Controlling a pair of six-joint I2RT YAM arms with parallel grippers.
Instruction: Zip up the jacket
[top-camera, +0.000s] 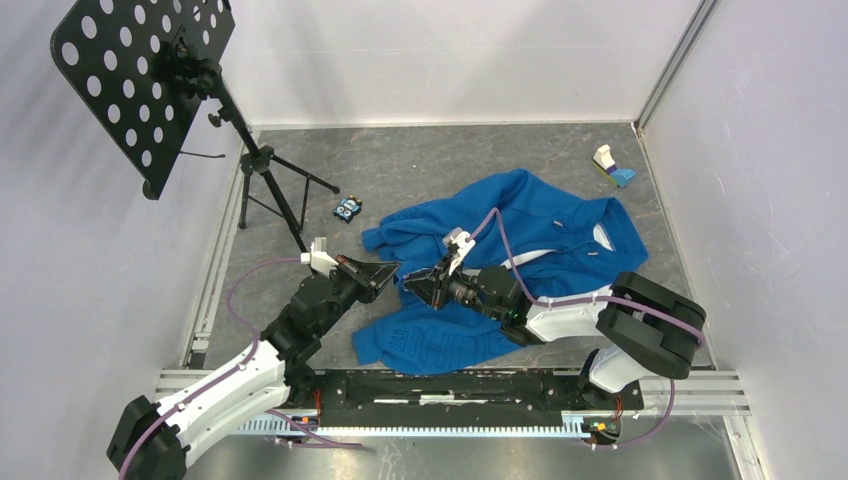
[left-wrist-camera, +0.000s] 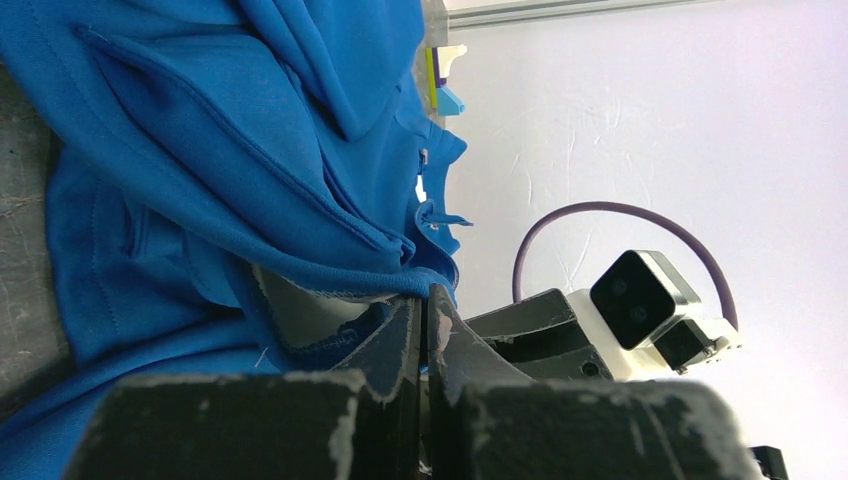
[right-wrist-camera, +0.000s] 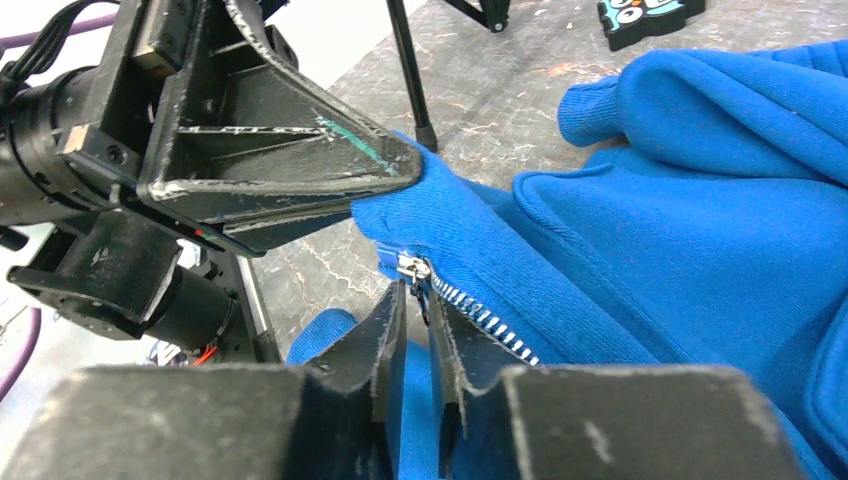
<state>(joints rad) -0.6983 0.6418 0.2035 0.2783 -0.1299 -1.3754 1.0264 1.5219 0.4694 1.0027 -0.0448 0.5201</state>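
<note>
Right hand (right-wrist-camera: 415, 296) at jacket (right-wrist-camera: 650, 250) zipper (right-wrist-camera: 482, 320)

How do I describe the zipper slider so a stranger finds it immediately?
On the grey table lies a blue jacket. At its hem corner, pinched by the left claw, a silvery zipper begins; the slider is the only metal lump there.

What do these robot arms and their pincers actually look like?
Both the left arm and right arm have white shells with chunky black joints, and a purple cable loops along each. The left gripper and right gripper have black wedge-shaped fingers, scuffed at the edges, one bearing a green smear.
</note>
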